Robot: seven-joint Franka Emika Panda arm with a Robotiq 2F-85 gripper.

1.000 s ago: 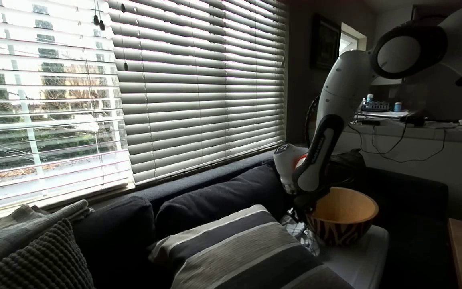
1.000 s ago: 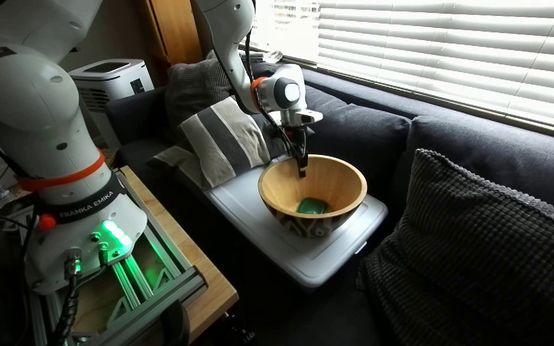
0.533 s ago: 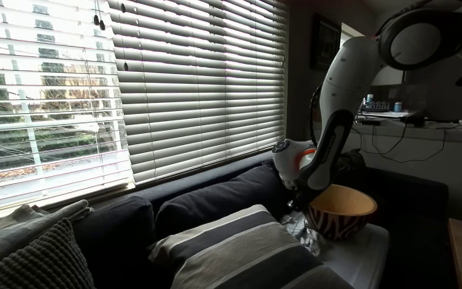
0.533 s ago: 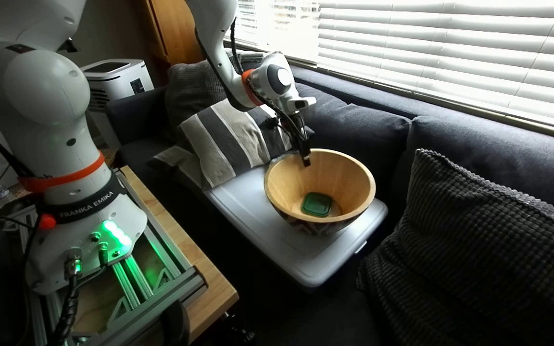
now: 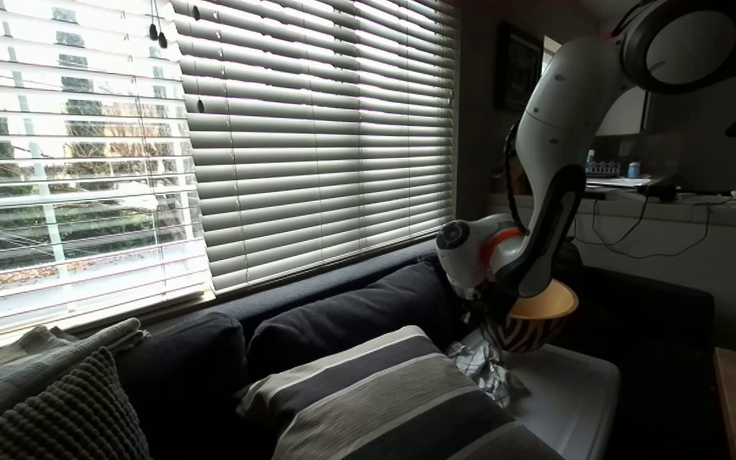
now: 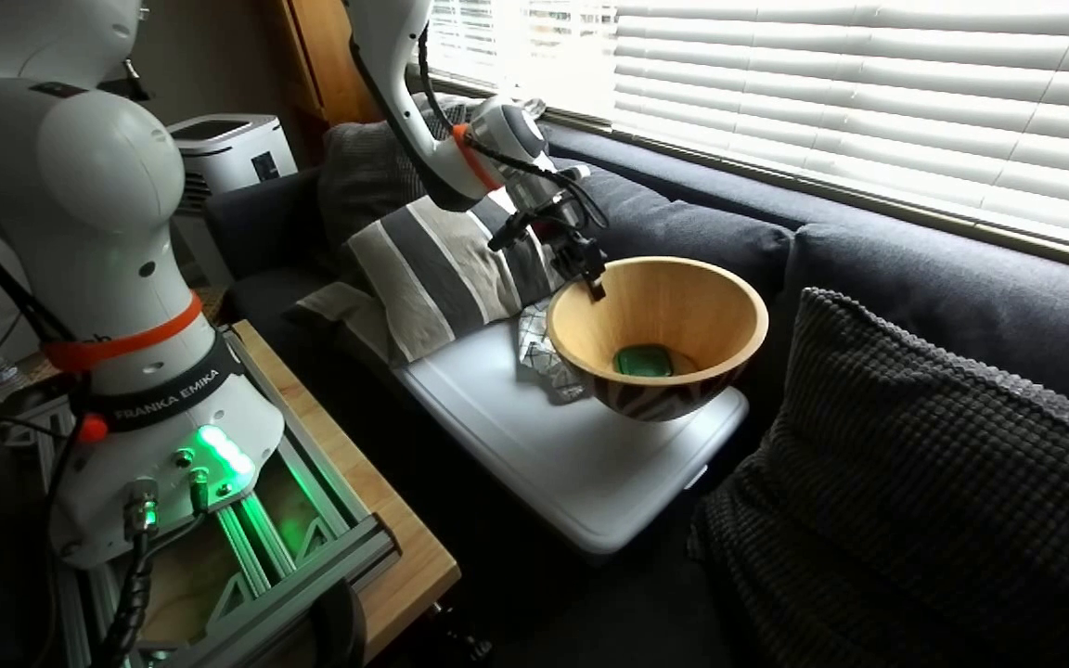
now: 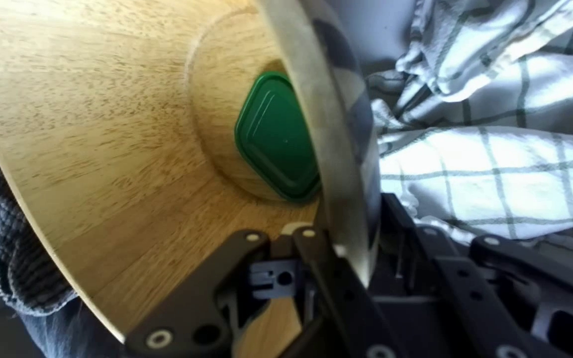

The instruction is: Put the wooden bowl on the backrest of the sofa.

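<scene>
The wooden bowl is light tan inside with a dark pattern outside. It is in the air above a pale bin lid, slightly tilted, and shows in both exterior views. A green lid-like object lies inside it. My gripper is shut on the bowl's rim: in the wrist view one finger is inside and one outside the wall. The navy sofa backrest runs under the window behind loose dark cushions and also shows in an exterior view.
A checked cloth lies crumpled on the bin lid near the bowl. A striped cushion leans beside it. A dark ribbed cushion stands on the sofa. Blinds hang just behind the backrest.
The gripper has lifted the bowl off the bin lid and carried it toward the backrest. The wrist has tilted, and the checked cloth has come into sight beneath the bowl.
</scene>
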